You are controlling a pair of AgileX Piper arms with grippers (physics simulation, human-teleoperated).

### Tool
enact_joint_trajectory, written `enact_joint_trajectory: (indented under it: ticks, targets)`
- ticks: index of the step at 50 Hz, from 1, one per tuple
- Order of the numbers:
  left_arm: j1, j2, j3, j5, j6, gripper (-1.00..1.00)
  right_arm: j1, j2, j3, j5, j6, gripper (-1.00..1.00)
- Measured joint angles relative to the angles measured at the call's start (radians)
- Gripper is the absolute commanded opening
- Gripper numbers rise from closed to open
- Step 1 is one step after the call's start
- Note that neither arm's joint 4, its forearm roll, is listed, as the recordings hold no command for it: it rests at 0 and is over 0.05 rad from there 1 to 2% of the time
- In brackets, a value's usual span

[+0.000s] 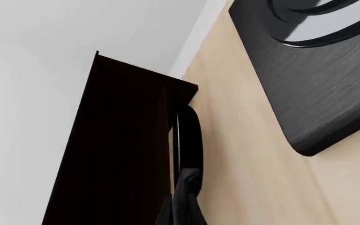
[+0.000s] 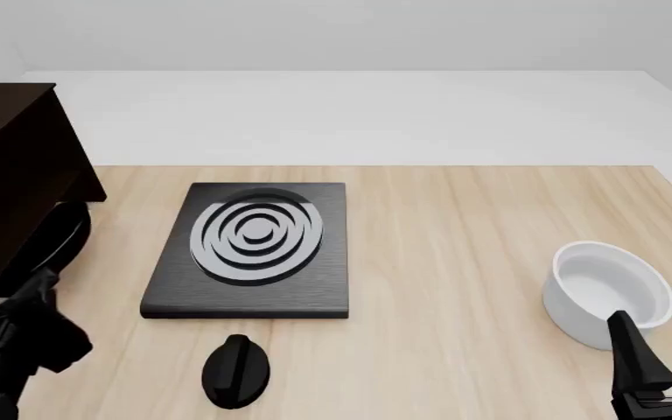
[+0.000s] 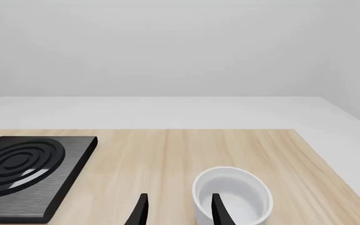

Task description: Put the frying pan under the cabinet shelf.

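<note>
The frying pan (image 2: 66, 234) is glossy black and stands tilted on edge at the open side of the dark brown cabinet shelf (image 2: 10, 166), partly beneath its flat top. In the left wrist view the frying pan (image 1: 189, 136) shows edge-on against the cabinet shelf (image 1: 117, 150). My left gripper (image 2: 39, 287) is at the table's near left, and its fingers appear shut on the pan's handle (image 1: 185, 206). At the near right my right gripper (image 2: 667, 346) stands open and holds nothing. In its own view the right gripper (image 3: 178, 213) points just left of a white bowl.
A black square stove plate (image 2: 255, 249) with silver rings lies at mid table, also in the wrist views as the stove plate (image 1: 318, 70) and the stove plate (image 3: 24, 168). A black round knob (image 2: 237, 369) sits near the front edge. The white bowl (image 2: 611, 293) stands at the right.
</note>
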Motion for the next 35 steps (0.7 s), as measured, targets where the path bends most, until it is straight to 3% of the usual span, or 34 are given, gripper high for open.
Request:
enact_joint_trajectory:
  ticks: [35]
  targets:
    - [0.085,0.180,-0.128,-0.001,0.056,-1.00,0.000,0.000,0.000,0.000,0.000,1.00]
